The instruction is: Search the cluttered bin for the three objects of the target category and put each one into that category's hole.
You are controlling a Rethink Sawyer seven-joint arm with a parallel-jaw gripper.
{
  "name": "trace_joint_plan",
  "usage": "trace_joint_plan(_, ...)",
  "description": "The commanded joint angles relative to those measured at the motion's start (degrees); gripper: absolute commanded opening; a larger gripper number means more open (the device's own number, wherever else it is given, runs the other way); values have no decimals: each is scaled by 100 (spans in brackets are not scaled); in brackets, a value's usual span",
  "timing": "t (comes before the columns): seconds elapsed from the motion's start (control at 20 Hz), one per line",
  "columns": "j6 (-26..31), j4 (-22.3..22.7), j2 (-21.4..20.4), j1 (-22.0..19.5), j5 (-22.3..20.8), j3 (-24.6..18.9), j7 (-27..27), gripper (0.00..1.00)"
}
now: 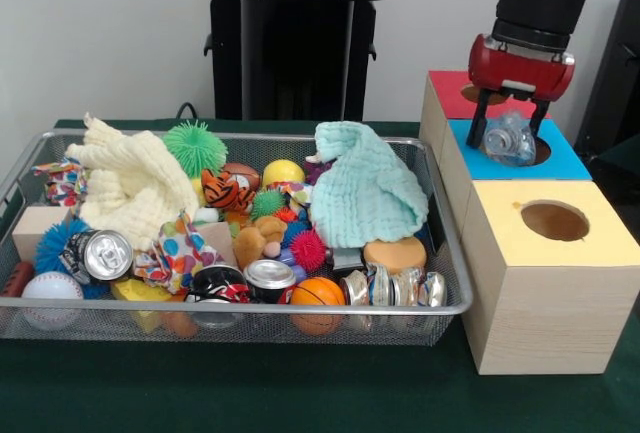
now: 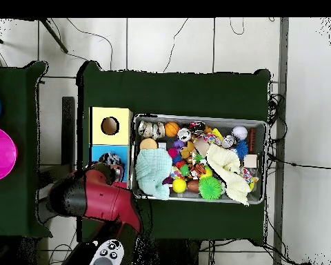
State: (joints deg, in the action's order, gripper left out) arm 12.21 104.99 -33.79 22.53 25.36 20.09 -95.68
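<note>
Hand [image 1: 508, 125] releases bottle [image 1: 508, 140] | over blue-topped box [image 1: 575, 163] | beside hole [image 1: 478, 94]

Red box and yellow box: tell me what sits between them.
The blue-topped box sits between the red box and the yellow box, plain in the front view. The gripper releases a bottle over it.

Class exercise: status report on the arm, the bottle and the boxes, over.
Gripper open around water bottle, jaws either side. Bottle is over the blue-topped box, red-topped box just behind. Nothing blocking seen; bin remains cluttered.
</note>
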Motion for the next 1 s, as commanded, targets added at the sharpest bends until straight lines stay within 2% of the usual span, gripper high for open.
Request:
trace_joint_plan(0.05,-99,58,609,-880,167,-1058,-1090,100)
trace_joint_plan(0.15,341,332,142,-1038,86,-1186,-843,100)
trace_joint_plan(0.2,561,562,-225,-1205,92,-1361,-679,100)
trace_joint_plan(0.35,1285,995,-1174,-1318,79,-1381,-475,100)
trace_joint_plan(0.5,1641,1169,-1605,-1523,39,-1524,-356,100)
trace_joint_plan(0.75,1769,1299,-1917,-1570,-82,-1597,-396,100)
trace_joint_plan(0.85,1679,1209,-1796,-1467,-186,-1497,-577,100)
trace_joint_plan(1.0,1379,1074,-1508,-1481,-200,-1579,-648,100)
